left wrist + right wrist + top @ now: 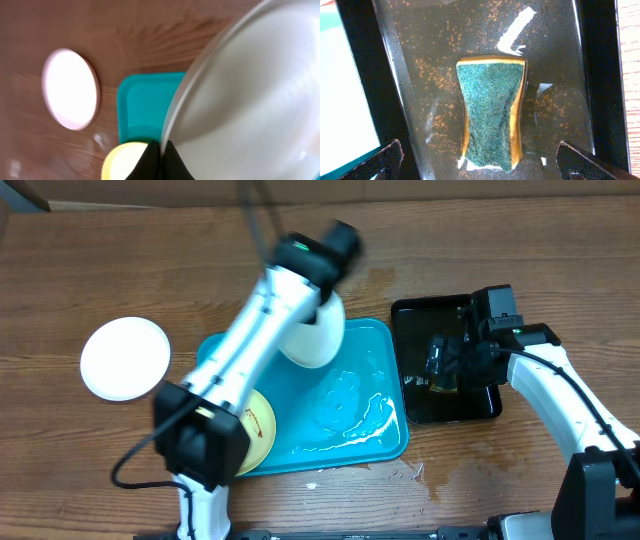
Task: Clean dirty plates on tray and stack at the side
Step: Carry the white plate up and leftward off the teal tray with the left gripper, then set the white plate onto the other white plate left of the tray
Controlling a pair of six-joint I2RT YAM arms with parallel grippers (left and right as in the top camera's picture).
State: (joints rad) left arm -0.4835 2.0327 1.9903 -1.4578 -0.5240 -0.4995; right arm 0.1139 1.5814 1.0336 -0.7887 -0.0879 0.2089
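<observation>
Left end effector (161, 156) on white plate (250, 100); sponge (491, 112) clear wrist-view only

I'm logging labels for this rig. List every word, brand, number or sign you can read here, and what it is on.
No readable text anywhere.
Sponge, black tray, blue tray: no label or print.
Lifted white plate, white plate on the table, yellow plate: plain; the yellow one shows only a brown smear, no writing.
Left arm: a green light, no legible marking.
</observation>
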